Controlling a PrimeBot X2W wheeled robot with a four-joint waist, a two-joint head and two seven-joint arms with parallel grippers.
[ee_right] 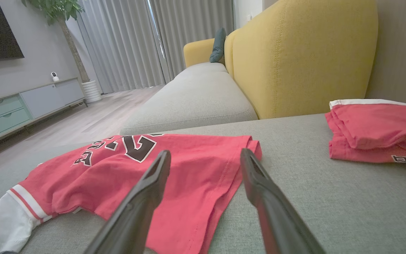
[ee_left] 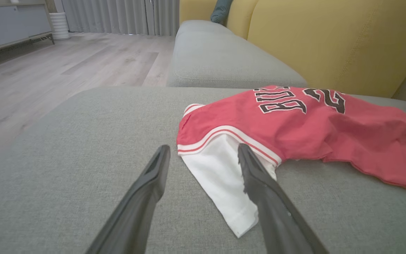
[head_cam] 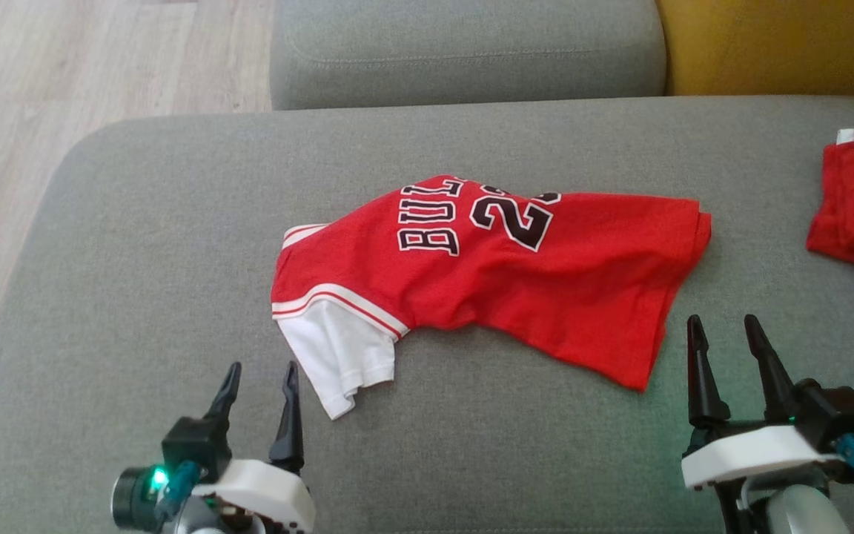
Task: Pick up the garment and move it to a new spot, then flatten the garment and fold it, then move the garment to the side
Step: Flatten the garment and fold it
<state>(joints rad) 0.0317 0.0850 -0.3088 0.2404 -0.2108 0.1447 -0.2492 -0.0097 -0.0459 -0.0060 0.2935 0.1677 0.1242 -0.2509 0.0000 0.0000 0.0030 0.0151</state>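
Loosely rumpled, the red basketball jersey with a white sleeve [head_cam: 516, 274] lies mid-cushion on the grey woven sofa seat [head_cam: 138, 259]; left fingers [head_cam: 288, 423] and right fingers [head_cam: 700, 378] stand spread wide, holding nothing, near it

A crease in the jersey [head_cam: 516, 274] hides the end of its lettering [head_cam: 431, 222] and perhaps part of its number [head_cam: 512, 215]; the other red garment [head_cam: 853, 204] runs off the head view's right edge; its label [ee_right: 404, 158] is too small to read.
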